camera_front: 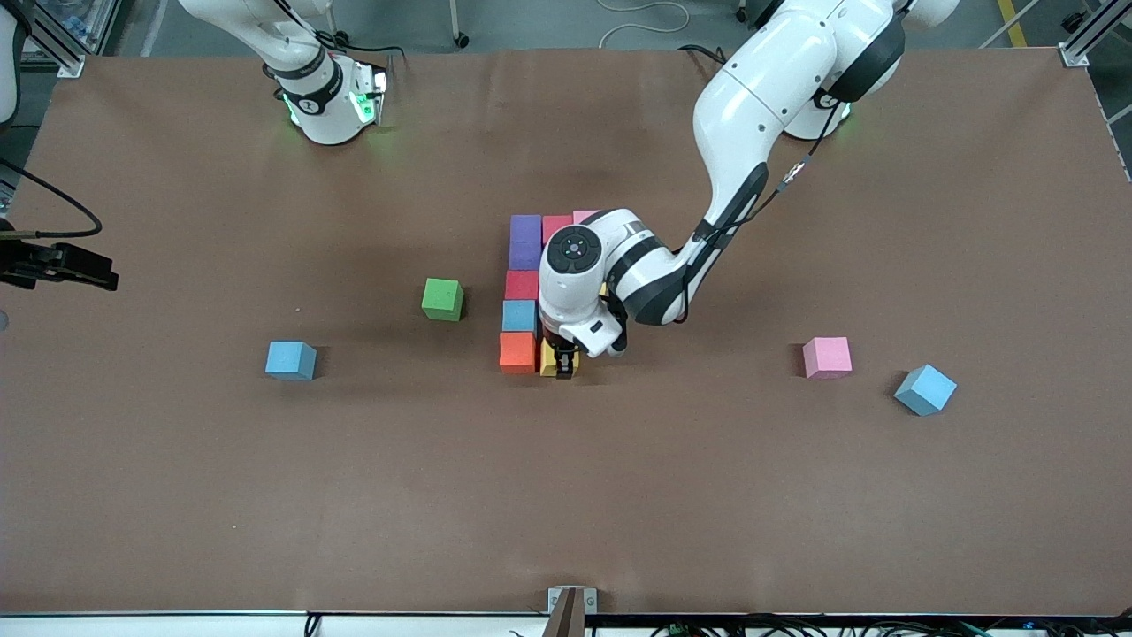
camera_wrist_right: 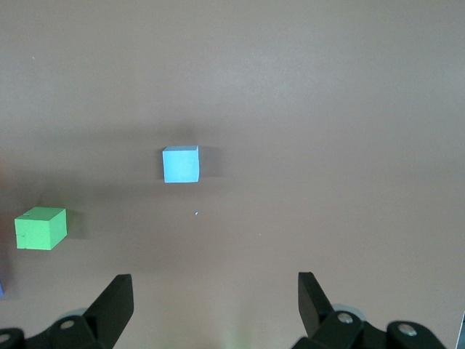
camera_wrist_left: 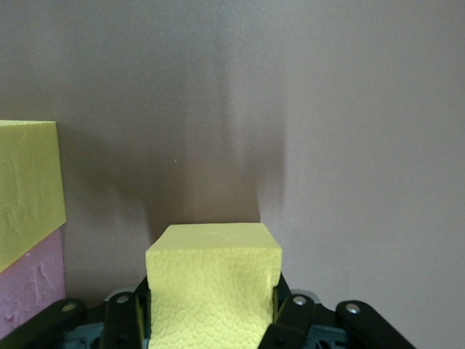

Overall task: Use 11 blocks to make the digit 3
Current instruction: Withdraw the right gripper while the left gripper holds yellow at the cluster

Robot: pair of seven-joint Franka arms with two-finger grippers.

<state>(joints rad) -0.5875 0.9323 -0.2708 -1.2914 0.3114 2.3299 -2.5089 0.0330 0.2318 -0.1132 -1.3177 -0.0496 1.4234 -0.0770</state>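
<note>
Fingers (camera_wrist_left: 290, 320) of the left gripper (camera_front: 561, 361) clench a yellow block (camera_wrist_left: 214, 287), one pad on each side of it, low at the table (camera_front: 177, 495) and just beside the orange block (camera_front: 517, 351) at the near end of the built figure. From the orange block a column runs away from the front camera: a light blue block (camera_front: 519, 315), a red block (camera_front: 522, 284), then two purple blocks (camera_front: 525, 241), touching one after another. At the column's farthest end a second red block (camera_front: 556, 226) and a pink block (camera_front: 584, 216) continue toward the left arm's end, partly hidden by the arm. The left wrist view shows another yellow block (camera_wrist_left: 27, 185) next to a pink one (camera_wrist_left: 29, 280), close beside the held cube. Loose on the table lie a green cube (camera_front: 442, 299), a blue cube (camera_front: 290, 360) toward the right arm's end, and a pink cube (camera_front: 827, 356) and another blue cube (camera_front: 925, 389) toward the left arm's end. The right gripper (camera_wrist_right: 214, 305) waits with its jaws spread wide, above bare table near the right arm's end.
</note>
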